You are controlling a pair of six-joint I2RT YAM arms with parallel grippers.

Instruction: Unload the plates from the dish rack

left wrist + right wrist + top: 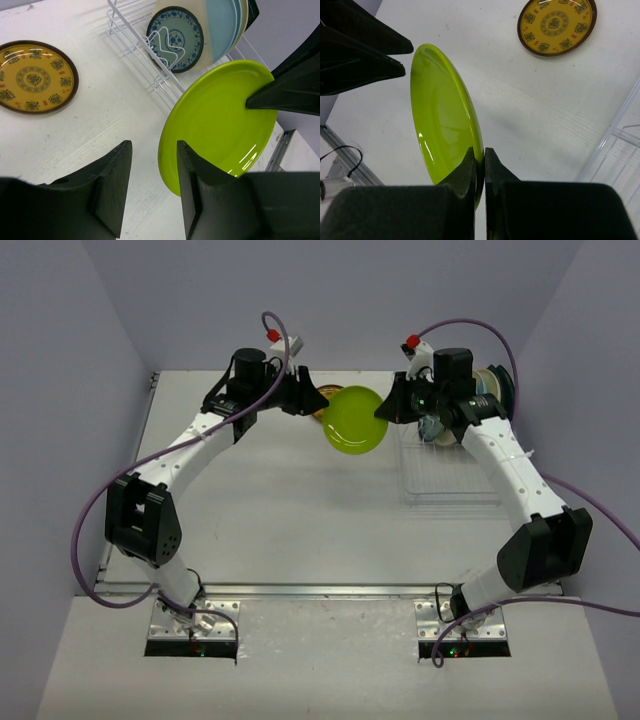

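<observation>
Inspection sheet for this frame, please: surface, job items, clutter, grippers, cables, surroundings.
Surface: white table, dish rack on its right side.
Job's things: lime-green plate held on edge in the air between the arms; teal-patterned plate, cream plate and light-blue plate standing in the rack; yellow patterned plate flat on the table.
Clutter: nothing seen.
Grippers: right gripper shut on the lime-green plate's rim; left gripper open, opposite rim in its gap.
Cables: purple cables loop off both arms.
Surroundings: plain grey walls.

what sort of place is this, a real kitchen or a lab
Probably a robot lab bench, not a kitchen: two black-and-white robot arms bolted to a white table, plain grey walls around it, a white wire dish rack and lime-green round plate as props.
</observation>
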